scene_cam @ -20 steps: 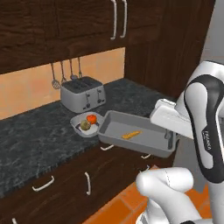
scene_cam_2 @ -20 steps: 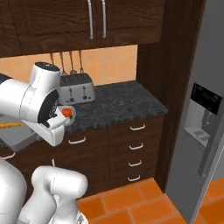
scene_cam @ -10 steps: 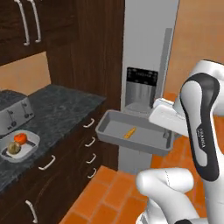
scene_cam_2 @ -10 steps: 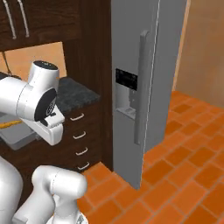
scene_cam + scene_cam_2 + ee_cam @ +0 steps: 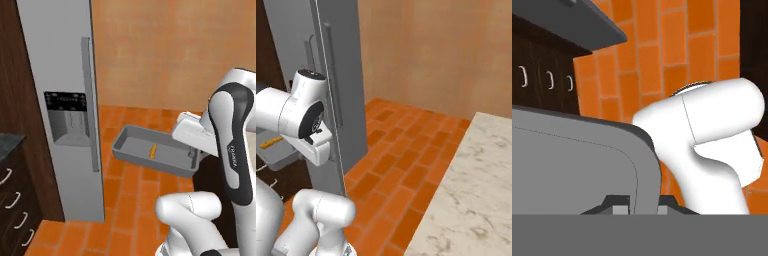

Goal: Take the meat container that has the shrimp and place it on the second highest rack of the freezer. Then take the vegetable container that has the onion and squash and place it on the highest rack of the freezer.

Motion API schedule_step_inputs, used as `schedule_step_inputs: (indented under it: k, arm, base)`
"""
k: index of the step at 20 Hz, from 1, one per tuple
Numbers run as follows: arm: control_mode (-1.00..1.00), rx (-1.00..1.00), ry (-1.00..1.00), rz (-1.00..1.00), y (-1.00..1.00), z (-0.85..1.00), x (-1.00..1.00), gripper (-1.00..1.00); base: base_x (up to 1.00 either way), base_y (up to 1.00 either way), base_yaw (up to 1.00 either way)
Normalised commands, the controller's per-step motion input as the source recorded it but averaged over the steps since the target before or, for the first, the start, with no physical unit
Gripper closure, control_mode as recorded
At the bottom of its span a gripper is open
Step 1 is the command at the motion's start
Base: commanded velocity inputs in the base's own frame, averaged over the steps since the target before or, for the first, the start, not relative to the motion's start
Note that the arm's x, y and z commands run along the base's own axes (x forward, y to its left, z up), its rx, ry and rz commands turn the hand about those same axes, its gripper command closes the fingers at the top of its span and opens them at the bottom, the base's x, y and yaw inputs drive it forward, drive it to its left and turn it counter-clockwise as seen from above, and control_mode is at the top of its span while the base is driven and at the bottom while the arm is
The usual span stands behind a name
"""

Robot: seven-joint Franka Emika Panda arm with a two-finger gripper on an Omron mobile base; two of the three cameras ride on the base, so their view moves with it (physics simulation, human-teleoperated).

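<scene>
Gripper [image 5: 634,197] clenched on meat container [image 5: 135,150] rim; tray looks stiff, light, and shrimp [image 5: 152,150] could slide.

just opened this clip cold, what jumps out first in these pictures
The eye lands on the meat container, a deep grey tray carried in mid-air over the orange brick floor, gripped at its right rim by the end effector, with the tiny orange shrimp lying inside. To its left in the left base view stands the tall grey freezer, door open, with a long handle and a dispenser panel.
</scene>
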Motion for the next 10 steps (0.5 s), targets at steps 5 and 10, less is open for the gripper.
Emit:
schedule_step_inputs:
  k: [5,10]
  arm:
    - [1.00,0.00,0.00,0.00,0.00,0.00,0.00,1.00]
    - [1.00,0.00,0.00,0.00,0.00,0.00,0.00,1.00]
  base:
    - [0.62,-0.45,-0.49]
    - [0.90,0.00,-0.44]
